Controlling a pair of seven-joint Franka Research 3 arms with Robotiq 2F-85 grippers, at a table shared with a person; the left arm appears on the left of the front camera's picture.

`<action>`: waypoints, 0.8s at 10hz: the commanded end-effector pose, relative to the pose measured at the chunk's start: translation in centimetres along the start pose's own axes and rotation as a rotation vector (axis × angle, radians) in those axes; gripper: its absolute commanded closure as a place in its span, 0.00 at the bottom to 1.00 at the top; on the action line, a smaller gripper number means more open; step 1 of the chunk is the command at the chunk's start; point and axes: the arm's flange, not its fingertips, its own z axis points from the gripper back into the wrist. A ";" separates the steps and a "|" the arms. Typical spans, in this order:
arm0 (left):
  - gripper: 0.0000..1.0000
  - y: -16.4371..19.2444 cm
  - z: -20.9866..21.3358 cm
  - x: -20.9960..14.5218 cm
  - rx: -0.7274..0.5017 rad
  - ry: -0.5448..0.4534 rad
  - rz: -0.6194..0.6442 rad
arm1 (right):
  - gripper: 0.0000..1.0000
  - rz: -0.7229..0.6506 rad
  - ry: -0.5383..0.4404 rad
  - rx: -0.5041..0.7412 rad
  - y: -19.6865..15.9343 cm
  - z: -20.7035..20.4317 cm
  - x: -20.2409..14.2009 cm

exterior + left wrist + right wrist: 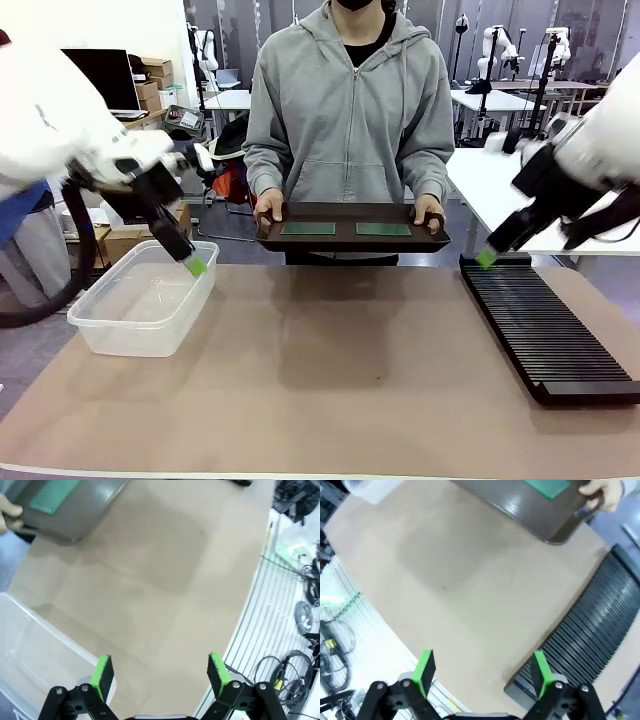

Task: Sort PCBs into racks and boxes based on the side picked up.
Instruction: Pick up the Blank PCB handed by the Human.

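Nothing is sorted yet: both PCBs (307, 228) lie flat on the dark handled tray (350, 243), which a person holds at the far edge of the surface (330, 380). The slotted rack (545, 330) and the clear tub (140, 300) hold no boards. The left pincer (160, 672) hangs released over the tub's rim, and the right pincer (482, 670) hangs released above the rack's far end. The tan surface between them is bare, with workshop tables (495, 100) behind.

No writing, label or number can be read anywhere here.
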 end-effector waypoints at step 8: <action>0.00 1.0 7.0 -0.8 0.024 -0.136 0.042 | 0.00 -0.010 -0.156 0.084 -1.7 8.7 -0.8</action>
